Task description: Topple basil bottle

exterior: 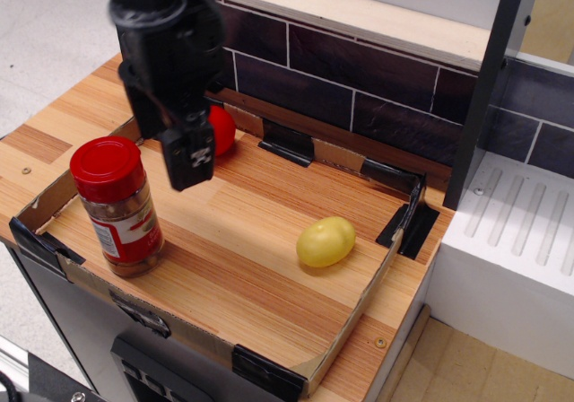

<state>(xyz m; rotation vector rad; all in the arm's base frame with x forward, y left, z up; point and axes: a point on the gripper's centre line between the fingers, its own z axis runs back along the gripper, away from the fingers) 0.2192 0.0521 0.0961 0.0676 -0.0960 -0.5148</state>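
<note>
Nothing toppled yet: the clear red-lidded basil bottle (117, 206) stands upright at lower left; the black gripper (179, 155) hovers just beside it (grip state unclear), apparently empty.

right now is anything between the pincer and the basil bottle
No. In the observation.image view only bare wood of the tray floor shows between the pincer and the upright basil bottle; the red ball sits behind the pincer.

Light was bright, even and diffuse, seemingly from above. The gripper (170, 155) looked slightly motion-softened; beyond it to the right, the tabletop (260, 240) stayed sharp, with only soft, faint shadows and no harsh glare.
</note>
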